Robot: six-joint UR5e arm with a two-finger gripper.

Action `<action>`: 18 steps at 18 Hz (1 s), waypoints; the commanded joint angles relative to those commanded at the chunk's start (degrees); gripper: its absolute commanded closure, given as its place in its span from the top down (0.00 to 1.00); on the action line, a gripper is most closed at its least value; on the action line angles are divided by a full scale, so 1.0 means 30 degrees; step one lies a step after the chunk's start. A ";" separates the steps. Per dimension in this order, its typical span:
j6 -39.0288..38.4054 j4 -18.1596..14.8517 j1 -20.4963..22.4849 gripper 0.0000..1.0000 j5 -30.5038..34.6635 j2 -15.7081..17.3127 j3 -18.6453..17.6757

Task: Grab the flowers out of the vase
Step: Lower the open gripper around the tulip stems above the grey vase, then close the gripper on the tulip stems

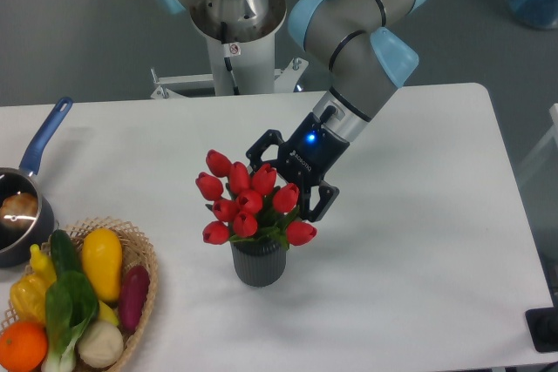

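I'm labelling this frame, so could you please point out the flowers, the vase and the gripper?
flowers (249, 202): fixed camera view, on a red bud mid-bunch.
vase (259, 266): fixed camera view, on its ribbed front wall.
gripper (283, 187): fixed camera view, midway between the fingertips, behind the buds.
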 joint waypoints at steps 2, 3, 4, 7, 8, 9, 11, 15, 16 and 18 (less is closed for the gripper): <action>0.0000 0.0000 -0.0116 1.00 -0.0116 -0.0145 0.0000; 0.0058 0.0000 -0.0175 1.00 -0.0233 -0.0262 0.0029; 0.0088 0.0029 -0.0205 1.00 -0.0322 -0.0293 0.0029; 0.0176 0.0029 -0.0234 1.00 -0.0323 -0.0498 0.0175; 0.0176 0.0029 -0.0235 1.00 -0.0381 -0.0556 0.0205; 0.0176 0.0029 -0.0264 1.00 -0.0584 -0.0615 0.0205; 0.0205 0.0029 -0.0264 1.00 -0.0820 -0.0615 0.0205; 0.0205 0.0059 -0.0264 1.00 -0.0821 -0.0732 0.0351; 0.0205 0.0059 -0.0264 1.00 -0.0792 -0.0732 0.0410; 0.0205 0.0059 -0.0235 1.00 -0.0703 -0.0732 0.0410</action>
